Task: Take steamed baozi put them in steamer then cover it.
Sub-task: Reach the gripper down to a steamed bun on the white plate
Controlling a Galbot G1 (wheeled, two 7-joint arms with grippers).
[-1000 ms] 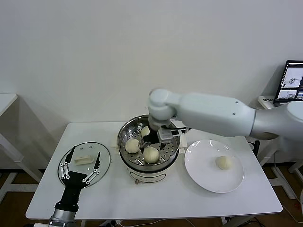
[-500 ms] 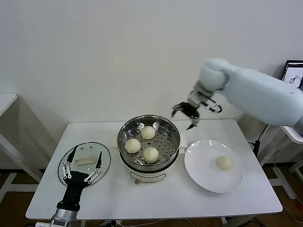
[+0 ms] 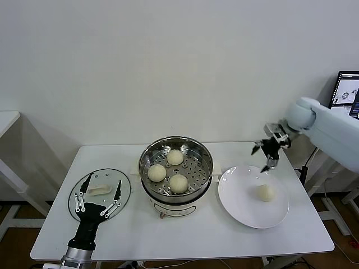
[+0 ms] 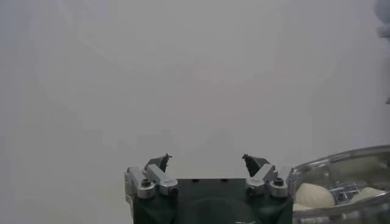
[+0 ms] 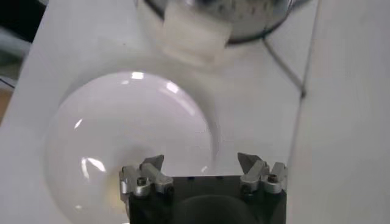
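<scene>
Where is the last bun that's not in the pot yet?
In the head view, the last baozi sits on the white plate, right of the steamer.

Baozi (image 3: 179,182): cream-white, three in steamer, one more same shade on plate.
Steamer (image 3: 150,153): shiny silver steel, tray dotted with round holes; base white.
Plate (image 3: 235,210): plain glossy white.
Table (image 3: 185,235): white.
Glass lid (image 3: 124,194): clear, silver rim, cream knob at centre.
Left gripper (image 3: 98,195): black body, silver linkages, black tips.
Right gripper (image 3: 268,152): black with silver fittings; arm pale grey-white.
Wall (image 3: 168,67): off-white, unpatterned.
</scene>
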